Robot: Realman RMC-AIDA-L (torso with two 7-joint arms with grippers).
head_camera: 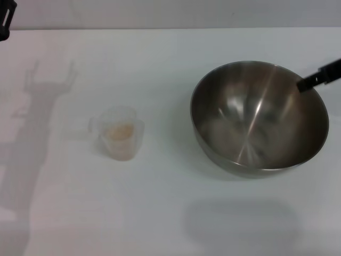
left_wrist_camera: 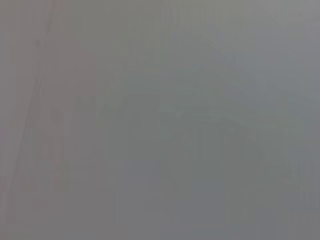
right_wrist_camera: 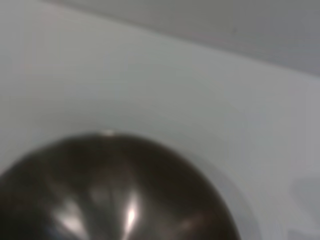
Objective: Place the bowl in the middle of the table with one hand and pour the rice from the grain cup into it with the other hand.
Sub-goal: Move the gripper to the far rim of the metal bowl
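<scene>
The steel bowl is right of the table's middle in the head view. It is tilted and its shadow touches its base, so it stands on the table. My right gripper comes in from the right and is part open at the bowl's far right rim, with one black finger inside the rim. The bowl's inside also shows in the lower part of the right wrist view. The clear grain cup stands upright on the left part of the table with rice in it. My left gripper is at the far left corner, away from the cup.
The shadow of my left arm falls on the table left of the cup. The left wrist view shows only a blank grey surface. The table's far edge meets a grey wall.
</scene>
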